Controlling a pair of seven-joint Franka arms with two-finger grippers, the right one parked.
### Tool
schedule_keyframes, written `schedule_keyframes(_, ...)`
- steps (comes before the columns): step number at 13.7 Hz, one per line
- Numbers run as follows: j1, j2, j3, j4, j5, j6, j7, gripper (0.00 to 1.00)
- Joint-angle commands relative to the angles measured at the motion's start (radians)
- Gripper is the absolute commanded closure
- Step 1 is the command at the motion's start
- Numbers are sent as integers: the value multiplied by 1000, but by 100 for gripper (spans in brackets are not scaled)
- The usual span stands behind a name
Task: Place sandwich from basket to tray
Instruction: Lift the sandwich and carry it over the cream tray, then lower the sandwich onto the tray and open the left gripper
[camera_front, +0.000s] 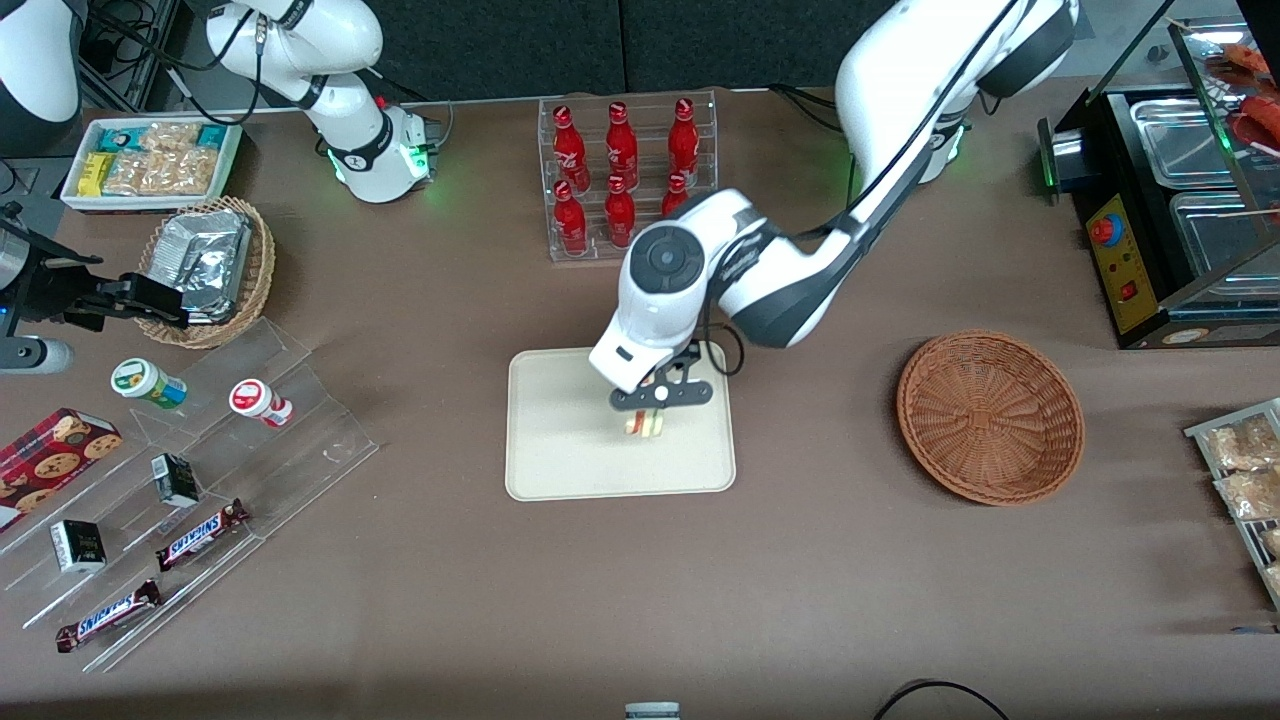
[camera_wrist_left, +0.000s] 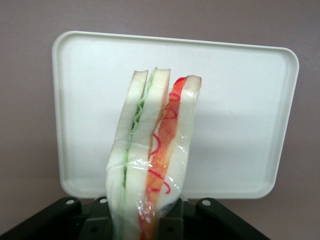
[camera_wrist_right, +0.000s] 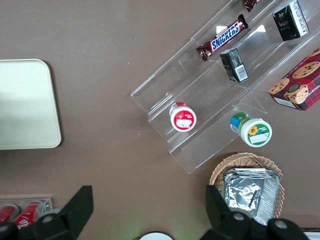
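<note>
Snickers bars (camera_front: 200, 533) lay on clear display steps nearest the front camera, toward the parked arm's end of the brown desk (camera_front: 820, 600). Farther in, the cream tray (camera_front: 560, 470) sat at mid-desk, with the reddish-brown wicker basket (camera_front: 990, 416) well apart from it toward the working arm's end and holding nothing. Above the tray hung the gripper (camera_front: 652, 412), clamped on the wrapped sandwich (camera_wrist_left: 152, 160), which pointed down at the tray with its green and red filling edges showing; whether its tip touched the tray could not be told. Red bottles (camera_front: 620, 175) stood in a rack farther from the camera. Judged from this, the carry was over and the setting-down was in hand: the next move called for lowering until the wedge rested on the tray, then parting the fingers gently so it would not topple off.
</note>
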Motion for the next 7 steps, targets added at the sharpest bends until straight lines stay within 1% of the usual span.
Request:
schedule_keyframes(1,-24,87,9,56,27,83,-68,91)
schedule_keyframes(2,-33,110,11,58,37,92,-72,91)
schedule_keyframes(3,-42,129,12,58,68,94,-75,91)
schedule_keyframes(6,-47,186,29,55,132,140,-174,91)
schedule_keyframes(7,-61,202,30,52,169,154,-211,90)
